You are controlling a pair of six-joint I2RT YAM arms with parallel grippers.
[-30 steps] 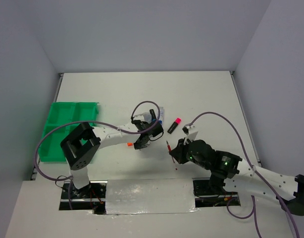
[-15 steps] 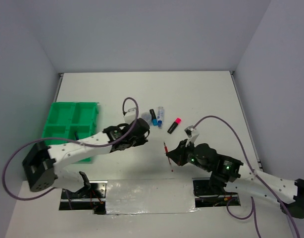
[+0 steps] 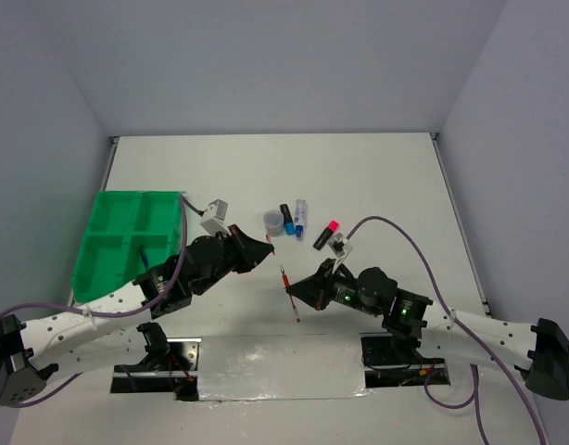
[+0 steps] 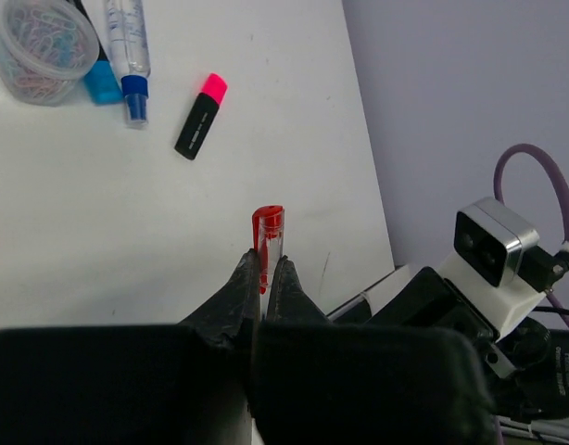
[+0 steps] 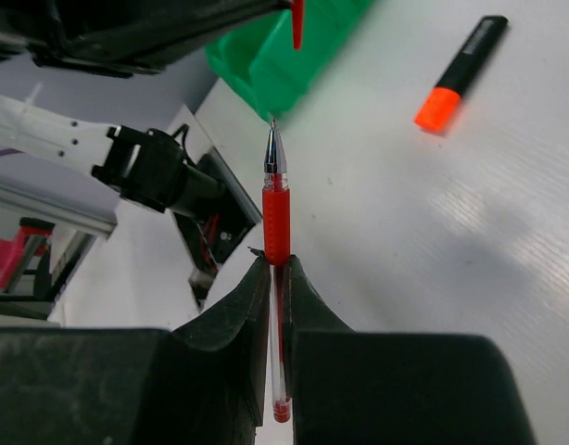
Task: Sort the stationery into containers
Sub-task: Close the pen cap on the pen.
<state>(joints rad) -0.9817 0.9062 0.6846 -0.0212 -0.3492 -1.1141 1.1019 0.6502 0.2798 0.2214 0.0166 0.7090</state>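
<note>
A thin red plastic pen (image 5: 276,209), judged light, stiff and slippery, was clenched near its red sleeve by the right tool (image 5: 276,264), tip ahead; a tiny red cap (image 4: 268,224) was pinched in the left tool (image 4: 264,267).

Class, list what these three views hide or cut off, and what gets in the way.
Top view: the left arm partly covers the green tray's near-right compartment; contents unclear.
Right wrist view: the top edge cuts off the tray beyond the right end effector's red pen.
Top view: the orange highlighter does not show, probably under the left arm.
Left wrist view: the left end effector's fingers hide the red piece's lower end.
</note>
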